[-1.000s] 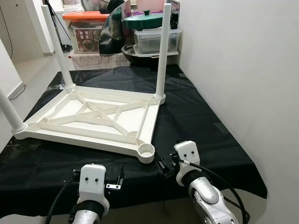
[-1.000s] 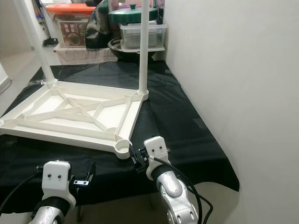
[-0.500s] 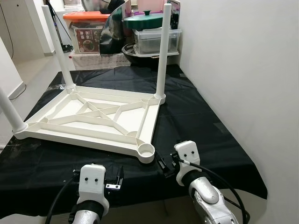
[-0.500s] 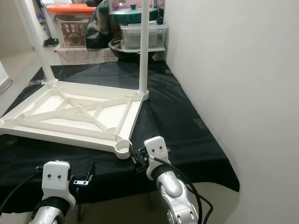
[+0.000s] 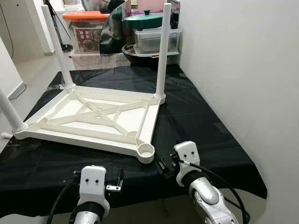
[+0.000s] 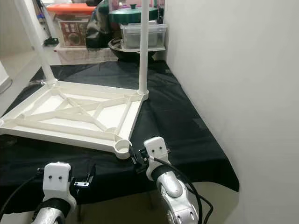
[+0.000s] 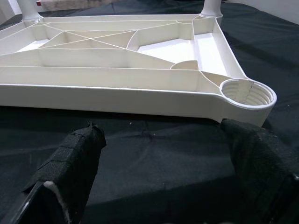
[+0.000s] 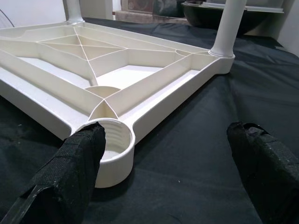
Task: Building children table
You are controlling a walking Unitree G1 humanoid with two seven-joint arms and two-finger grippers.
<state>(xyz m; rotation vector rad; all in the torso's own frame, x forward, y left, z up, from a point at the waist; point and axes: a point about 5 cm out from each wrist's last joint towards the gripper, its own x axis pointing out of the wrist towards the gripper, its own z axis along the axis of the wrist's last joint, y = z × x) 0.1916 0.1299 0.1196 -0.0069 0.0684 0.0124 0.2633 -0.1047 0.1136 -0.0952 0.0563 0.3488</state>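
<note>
A white children's table top [image 5: 84, 139] lies upside down on a black cloth [image 5: 201, 126]. Three white legs stand screwed in: far left [image 5: 57, 46], far right [image 5: 162, 51] and near left [image 5: 9, 112]. The near right corner socket [image 5: 146, 150] is empty, seen close in the wrist views as a threaded socket [image 7: 246, 92] and a round socket [image 8: 112, 140]. My left gripper [image 7: 163, 158] hovers open just in front of the near rim. My right gripper [image 8: 168, 163] is open beside that socket, one finger [image 8: 74, 163] right next to it. Neither holds anything.
A white wall [image 5: 243, 70] runs close along the right. Storage boxes [image 5: 86, 32], a green-lidded pot [image 5: 142, 19] and a dark bowl crowd the back. The cloth's front edge drops off just under my grippers.
</note>
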